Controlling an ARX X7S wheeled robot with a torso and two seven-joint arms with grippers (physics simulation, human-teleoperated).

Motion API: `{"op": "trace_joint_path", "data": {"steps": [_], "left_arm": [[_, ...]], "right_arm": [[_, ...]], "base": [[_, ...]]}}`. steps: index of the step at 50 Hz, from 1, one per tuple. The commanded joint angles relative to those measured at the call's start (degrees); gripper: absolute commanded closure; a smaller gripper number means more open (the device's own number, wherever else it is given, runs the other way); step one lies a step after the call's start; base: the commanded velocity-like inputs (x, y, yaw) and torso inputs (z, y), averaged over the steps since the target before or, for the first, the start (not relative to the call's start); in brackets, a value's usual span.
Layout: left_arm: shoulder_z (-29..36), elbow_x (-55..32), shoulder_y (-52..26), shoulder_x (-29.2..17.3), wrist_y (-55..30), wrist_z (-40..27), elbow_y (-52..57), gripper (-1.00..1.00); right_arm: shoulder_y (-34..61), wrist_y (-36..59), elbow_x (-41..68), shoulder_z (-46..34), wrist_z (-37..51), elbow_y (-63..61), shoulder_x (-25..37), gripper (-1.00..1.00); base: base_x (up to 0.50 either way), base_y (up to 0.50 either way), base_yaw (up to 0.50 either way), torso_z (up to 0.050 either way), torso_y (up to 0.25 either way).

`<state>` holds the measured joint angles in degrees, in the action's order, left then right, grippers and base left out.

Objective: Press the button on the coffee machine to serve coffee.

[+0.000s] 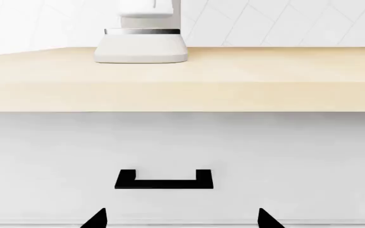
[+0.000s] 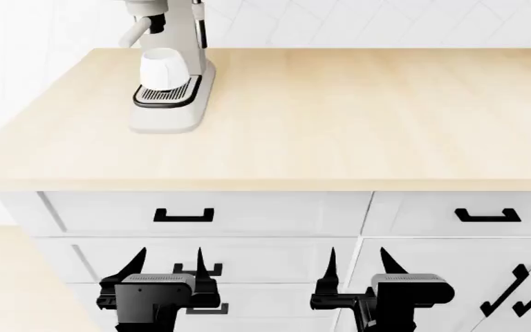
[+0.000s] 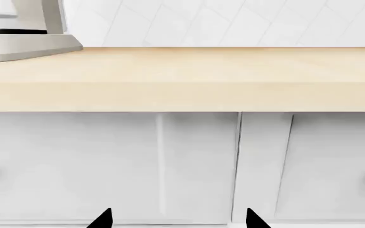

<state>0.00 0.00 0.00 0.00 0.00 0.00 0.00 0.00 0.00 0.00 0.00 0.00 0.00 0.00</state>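
The cream-white coffee machine (image 2: pixel 171 76) stands at the back left of the wooden counter, with a white cup (image 2: pixel 163 68) on its black-rimmed drip grille. Its base also shows in the left wrist view (image 1: pixel 140 47) and at the edge of the right wrist view (image 3: pixel 24 45). The button is out of view; the machine's head is cut off by the frame. My left gripper (image 2: pixel 168 265) and right gripper (image 2: pixel 356 264) are both open and empty, low in front of the white drawers, well below and in front of the counter.
The wooden counter (image 2: pixel 339 117) has a thick front edge (image 1: pixel 233 95) above white drawers with black handles (image 2: pixel 183 216) (image 2: pixel 488 216) (image 1: pixel 163 180). A white tiled wall runs behind the counter.
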Motion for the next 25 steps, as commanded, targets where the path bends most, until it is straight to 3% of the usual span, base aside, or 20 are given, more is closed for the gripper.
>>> {"op": "trace_joint_path", "data": {"steps": [1,25], "left_arm": [[1.24,-0.21,-0.07,-1.00,0.00,-1.26,-0.25,-1.00],[4.80,-2.77,-0.09,-4.11,0.46,-4.62,-0.22,-1.00]], "right_arm": [[0.13,0.28,0.56,-1.25,1.23,0.27,0.92,-1.00],[0.40,-0.46,4.13,-4.47,4.30,0.48,3.85,-1.00]], "base": [[0.00,0.00,0.00,0.000,0.000],[0.00,0.00,0.00,0.000,0.000]]}}
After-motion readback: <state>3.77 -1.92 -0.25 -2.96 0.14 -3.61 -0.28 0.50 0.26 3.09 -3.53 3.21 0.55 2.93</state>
